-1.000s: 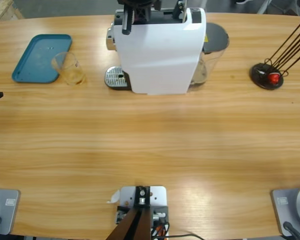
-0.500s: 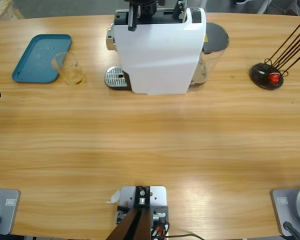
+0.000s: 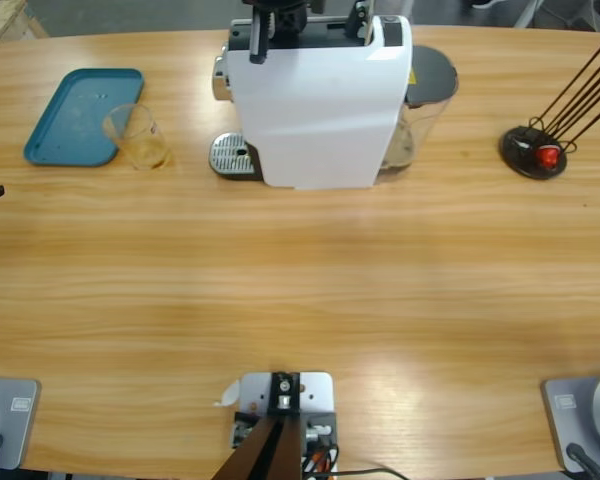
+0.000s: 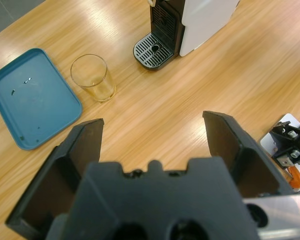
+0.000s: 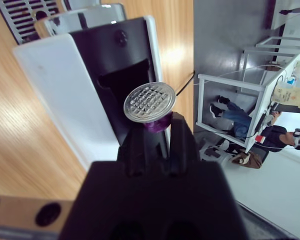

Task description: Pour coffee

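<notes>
since half a second ago the black gripper piece at the top of the high view has shifted slightly left over the coffee machine's top; a second ago it hung a little lower. nothing else on the table has moved.

left to right in the high view: a teal tray (image 3: 80,115) lies near the far left of the wooden table (image 3: 300,290). a clear tumbler (image 3: 138,137) stands upright just beside the tray's right edge, with only a faint yellowish tint at its bottom; no dark coffee shows in it. next comes the white coffee machine (image 3: 318,105), its round metal drip grate (image 3: 232,155) sticking out on its left side with nothing standing on it. a clear water tank with a dark lid (image 3: 427,85) sits against the machine's right side. well apart to the right, a black stand with thin dark rods (image 3: 536,148) has a small red piece on it.

left gripper (image 4: 152,137): released, jaws spread wide, hanging above bare table, with tray, tumbler and grate all beyond it.

right gripper (image 5: 157,130): clenched on a purple capsule (image 5: 150,105) with a silver waffle-patterned foil face, held just in front of the dark opening in the machine's top. a seated person shows small in the room behind.
</notes>
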